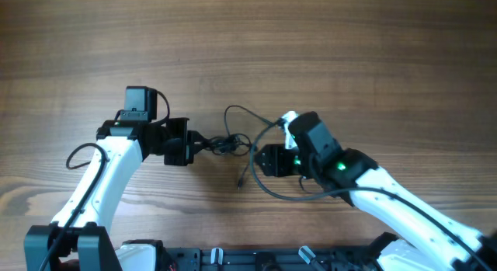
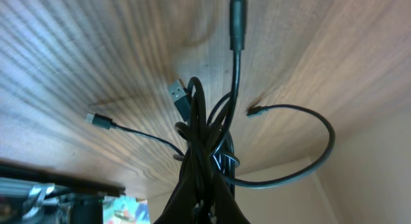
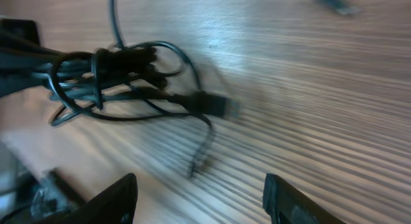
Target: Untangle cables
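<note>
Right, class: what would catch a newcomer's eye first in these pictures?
The dark knot of cables at the middle of the table, pinched by the left hand. Beside it the right hand hangs open, and a USB plug sticks out of the knot.

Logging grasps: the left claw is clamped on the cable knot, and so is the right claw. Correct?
No. The right claw is open and holds nothing, short of the cable knot; the right wrist view shows it. The left claw is clamped on the knot.
</note>
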Robot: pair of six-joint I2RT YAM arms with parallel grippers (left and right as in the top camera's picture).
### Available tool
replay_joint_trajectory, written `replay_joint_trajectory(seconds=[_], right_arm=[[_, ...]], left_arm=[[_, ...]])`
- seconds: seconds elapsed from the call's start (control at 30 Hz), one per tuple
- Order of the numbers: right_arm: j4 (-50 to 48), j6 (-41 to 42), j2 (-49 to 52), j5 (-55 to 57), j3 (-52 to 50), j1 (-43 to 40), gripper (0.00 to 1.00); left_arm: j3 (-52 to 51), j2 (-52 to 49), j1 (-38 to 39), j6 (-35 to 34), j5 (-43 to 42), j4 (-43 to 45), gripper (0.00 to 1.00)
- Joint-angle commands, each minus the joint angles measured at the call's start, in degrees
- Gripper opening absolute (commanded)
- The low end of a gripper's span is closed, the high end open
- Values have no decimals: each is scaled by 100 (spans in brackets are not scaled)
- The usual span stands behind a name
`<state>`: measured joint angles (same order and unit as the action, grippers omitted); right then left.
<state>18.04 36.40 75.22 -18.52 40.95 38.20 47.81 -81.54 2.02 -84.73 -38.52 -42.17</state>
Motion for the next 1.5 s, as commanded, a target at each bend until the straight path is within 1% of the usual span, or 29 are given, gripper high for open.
replay_joint_trajectory(seconds=[0.0, 0.07, 0.13, 0.2, 0.33, 0.43, 0.5, 0.57, 0.63, 0.7, 0.8, 0.83, 0.87, 0.93, 0.97, 1.0, 1.07, 1.1, 1.13, 1.23, 1.27, 1.37, 1.4, 1.47], right_arm=[[-529, 699, 551, -1088, 22, 63, 65], [-710, 1567, 791, -1043, 22, 127, 66], [-1095, 2240, 1073, -1021, 22, 208, 66], [-1294, 2743, 1233, -938, 22, 275, 66], [-1484, 3899, 1541, -173, 22, 402, 66], [-1488, 4555, 1578, 516, 22, 400, 70], [-1596, 4837, 1578, 857, 22, 400, 70], [-1825, 5023, 1587, 942, 22, 400, 70], [-2050, 5080, 1602, 935, 22, 402, 67], [-2214, 5082, 1626, 883, 22, 402, 61], [-2253, 5180, 1707, 667, 22, 424, 54], [-2247, 5193, 1740, 647, 22, 435, 48], [-2245, 5176, 1792, 638, 22, 439, 42], [-2243, 4889, 1838, 490, 22, 439, 16], [-2245, 4546, 1838, 393, 22, 437, 9], [-2227, 4260, 1832, 280, 22, 433, 6], [-2052, 3635, 1827, 20, 22, 382, 6], [-1934, 3366, 1810, -114, 22, 341, 6], [-1832, 3178, 1786, -197, 22, 299, 6], [-1281, 2186, 1517, -345, 22, 61, 6], [-1086, 1873, 1384, -339, 22, -35, 8], [-763, 1187, 1047, -269, 22, -275, 18], [-664, 1016, 944, -166, 22, -341, 20], [-511, 881, 791, 66, 22, -422, 27]], left_arm=[[-33, -22, -129, -323, -282, -247, 4], [-33, -22, -129, -557, -280, -262, 4], [-33, -22, -129, -752, -282, -264, 4], [-33, -22, -116, -798, -282, -262, 4], [-33, -22, -114, -942, -284, -260, 4], [-33, -22, -79, -916, -328, -267, 4], [-33, -22, -37, -916, -417, -264, 4], [-33, -22, 20, -916, -527, -264, 4], [-33, -22, 94, -918, -588, -264, 4], [-33, -22, 157, -942, -619, -262, 4], [-33, -22, 234, -1187, -693, -188, 4], [-33, -22, 232, -1224, -713, -118, 4], [-33, -22, 232, -1250, -721, -9, 4], [-33, -22, 225, -1351, -793, 254, 4], [-33, -22, 199, -1346, -817, 431, 4], [-33, -22, 160, -1335, -815, 577, 4], [-33, -22, 11, -1106, -815, 973, 4], [-33, -22, -76, -876, -813, 1222, 4], [-33, -22, -173, -566, -815, 1515, 4], [-33, -22, -507, 525, -822, 2444, 4], [-33, -22, -592, 717, -846, 2625, 4], [-33, -22, -800, 992, -1113, 3115, 4], [-33, -22, -828, 1119, -1228, 3287, 4], [-33, -22, -824, 1445, -1440, 3657, 4]])
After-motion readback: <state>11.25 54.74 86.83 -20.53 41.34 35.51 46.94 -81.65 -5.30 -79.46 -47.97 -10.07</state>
